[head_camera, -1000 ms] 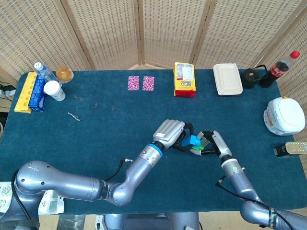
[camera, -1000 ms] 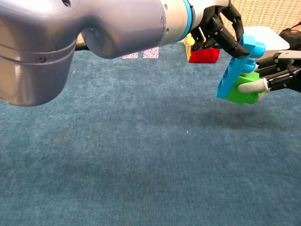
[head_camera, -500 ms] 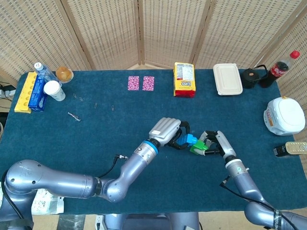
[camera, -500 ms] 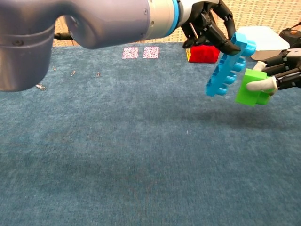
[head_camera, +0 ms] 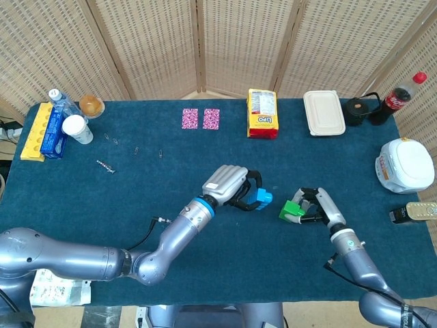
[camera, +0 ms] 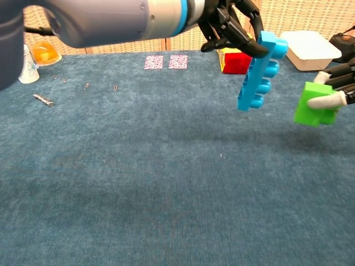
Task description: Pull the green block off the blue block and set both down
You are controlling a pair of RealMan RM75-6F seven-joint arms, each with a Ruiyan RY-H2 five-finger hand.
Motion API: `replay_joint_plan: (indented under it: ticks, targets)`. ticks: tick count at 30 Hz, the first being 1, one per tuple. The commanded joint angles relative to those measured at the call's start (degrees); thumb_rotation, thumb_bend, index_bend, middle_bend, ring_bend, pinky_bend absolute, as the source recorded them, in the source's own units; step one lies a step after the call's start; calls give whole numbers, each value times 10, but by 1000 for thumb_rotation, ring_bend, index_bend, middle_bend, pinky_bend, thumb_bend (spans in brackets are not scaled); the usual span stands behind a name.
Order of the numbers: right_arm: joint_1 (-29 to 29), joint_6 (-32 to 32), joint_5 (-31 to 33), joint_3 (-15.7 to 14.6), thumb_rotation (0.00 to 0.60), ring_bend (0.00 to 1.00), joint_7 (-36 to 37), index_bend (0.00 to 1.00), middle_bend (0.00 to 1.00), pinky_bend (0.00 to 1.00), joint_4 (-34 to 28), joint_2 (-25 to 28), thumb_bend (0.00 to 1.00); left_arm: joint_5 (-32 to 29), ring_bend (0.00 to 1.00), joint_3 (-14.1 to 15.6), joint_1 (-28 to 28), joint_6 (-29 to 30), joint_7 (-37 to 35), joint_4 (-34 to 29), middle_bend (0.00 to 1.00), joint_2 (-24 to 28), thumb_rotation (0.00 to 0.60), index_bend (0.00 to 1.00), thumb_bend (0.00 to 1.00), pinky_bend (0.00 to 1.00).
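**Blocks held apart above the cloth, clutter ranged along the far edge**

At the far left of the blue table cloth (head_camera: 102, 205) lies a yellow tray (head_camera: 34, 131) with a blue box (head_camera: 53, 139) beside it, then a water bottle (head_camera: 60, 100), a white cup (head_camera: 76, 128) and an orange cup (head_camera: 91, 105). A few paper clips (head_camera: 137, 149) and a small screw (head_camera: 104, 165) are scattered nearby (all well apart from the hands). Further along sit two pink cards (head_camera: 201, 118).

Near the middle, the left hand (head_camera: 227, 185) grips the blue block (head_camera: 259, 199), fingers curled round its upper end; in the chest view the block (camera: 259, 69) hangs tilted, clear of the cloth. Behind it stands a yellow packet (head_camera: 262, 113).

A gap separates the blocks. The right hand (head_camera: 321, 207) pinches the green block (head_camera: 292, 209), also off the cloth (camera: 315, 103).

Along the far right edge stand a white lidded box (head_camera: 323, 113), a black cup (head_camera: 354, 111), a cola bottle (head_camera: 397, 98), a white plastic tub (head_camera: 405, 165) and a small dark object (head_camera: 413, 212). Nothing lies on the cloth under either block.
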Motion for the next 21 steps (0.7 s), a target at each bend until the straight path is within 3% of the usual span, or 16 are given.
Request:
replay_joint_plan:
  ticks: [1, 7, 10, 21]
  targets:
    - [-5, 1, -18, -9, 600, 623, -6, 678, 617, 484, 7, 9, 243, 10, 832, 5, 12, 2, -7, -12, 889, 14, 538, 768, 510, 835]
    - [-10, 10, -70, -31, 600, 552, -17, 644, 578, 430, 44, 7, 243, 43, 832, 26, 41, 10, -12, -47, 889, 55, 530, 767, 509, 835]
    - [-9, 7, -89, -44, 600, 492, -23, 611, 539, 356, 67, 1, 242, 60, 832, 41, 59, 11, -15, -65, 888, 77, 535, 767, 509, 835]
    - [-10, 23, -122, -73, 600, 339, -59, 395, 363, 269, 124, -35, 218, 127, 832, 92, 122, 12, -51, -85, 888, 121, 532, 767, 509, 835]
